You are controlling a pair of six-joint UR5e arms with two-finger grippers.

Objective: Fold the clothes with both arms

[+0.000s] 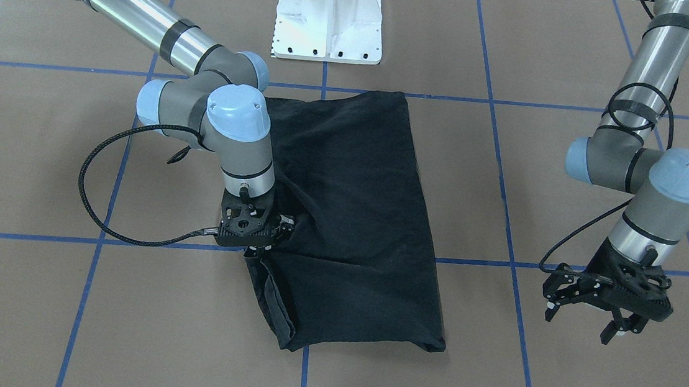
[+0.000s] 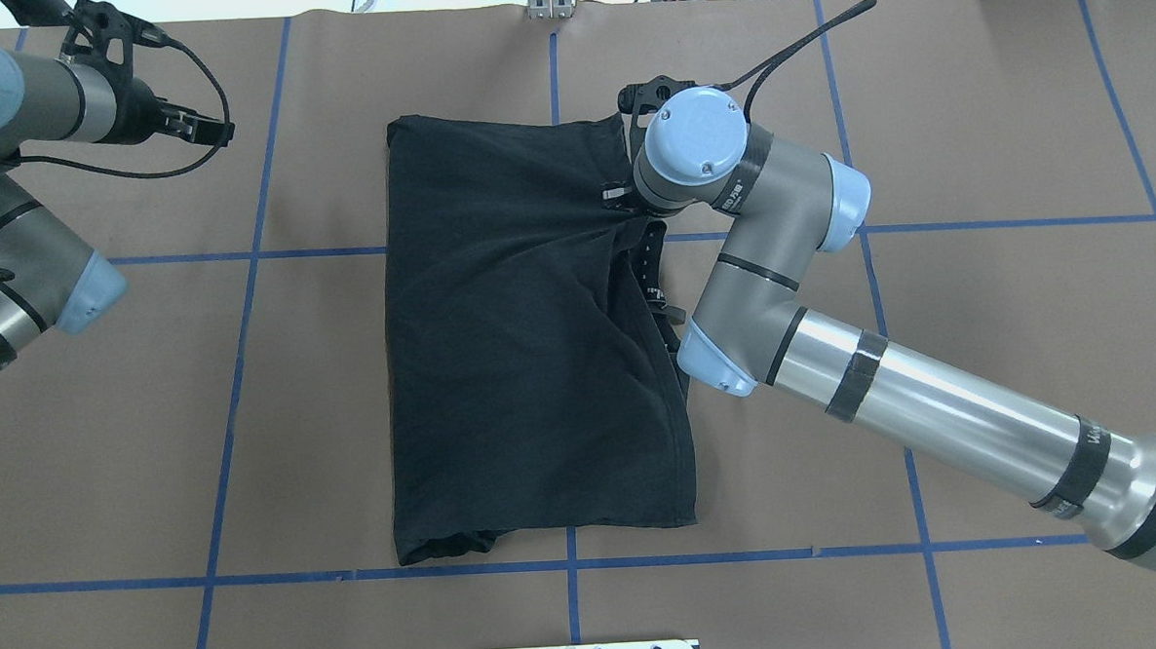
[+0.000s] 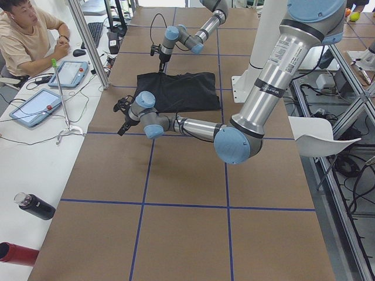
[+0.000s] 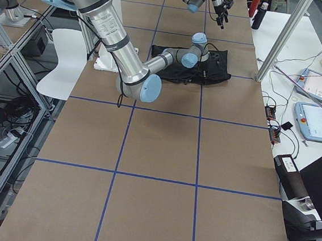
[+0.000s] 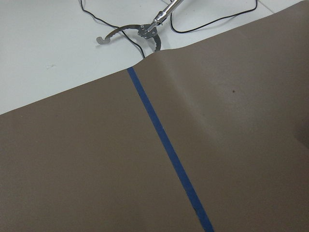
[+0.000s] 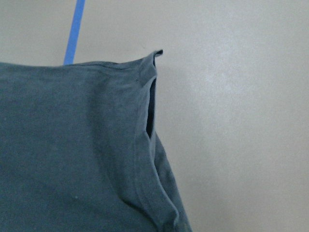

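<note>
The black T-shirt lies folded into a long rectangle in the middle of the brown table; its graphic is hidden. It also shows in the overhead view. My right gripper is down at the shirt's side edge near one end, and creases run toward it, so it looks shut on the cloth. In the overhead view my wrist hides its fingers. The right wrist view shows the shirt's hem close up. My left gripper is open and empty, above bare table well off to the shirt's side.
The white pedestal base stands at the robot's side of the shirt. Blue tape lines grid the table. The left wrist view shows the table paper's edge and cables. An operator with tablets sits beyond the far edge.
</note>
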